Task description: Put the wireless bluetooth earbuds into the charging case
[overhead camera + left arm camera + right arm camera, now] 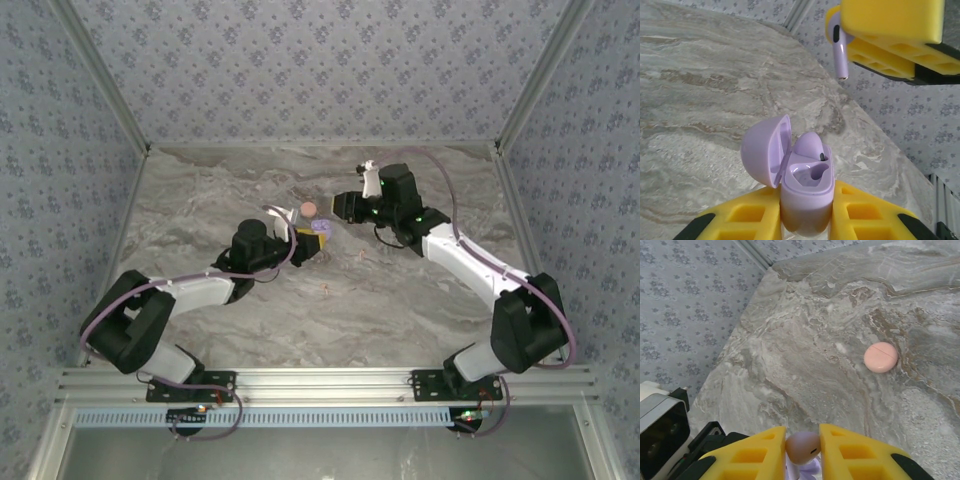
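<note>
The lilac charging case (807, 185) stands upright with its lid (765, 150) flipped open to the left, and my left gripper (807, 194) is shut on its body. One lilac earbud (811, 145) sits in the far slot; the near slot (812, 172) is empty. A second lilac earbud (802, 446) is pinched by its head in my right gripper (802, 432), which is shut on it. In the left wrist view that earbud (840, 52) hangs stem-down from the right gripper's fingers (890, 25), above and beyond the case. From above, the left gripper (305, 243) is at the case and the right gripper (347, 207) is still short of it, behind and to the right.
A pink round disc (881, 357) (309, 209) lies shut on the marble table (840, 300), just behind the grippers. Two tiny pale pieces (322, 292) (358, 257) lie nearer the front. Patterned walls (300, 60) enclose the table on three sides.
</note>
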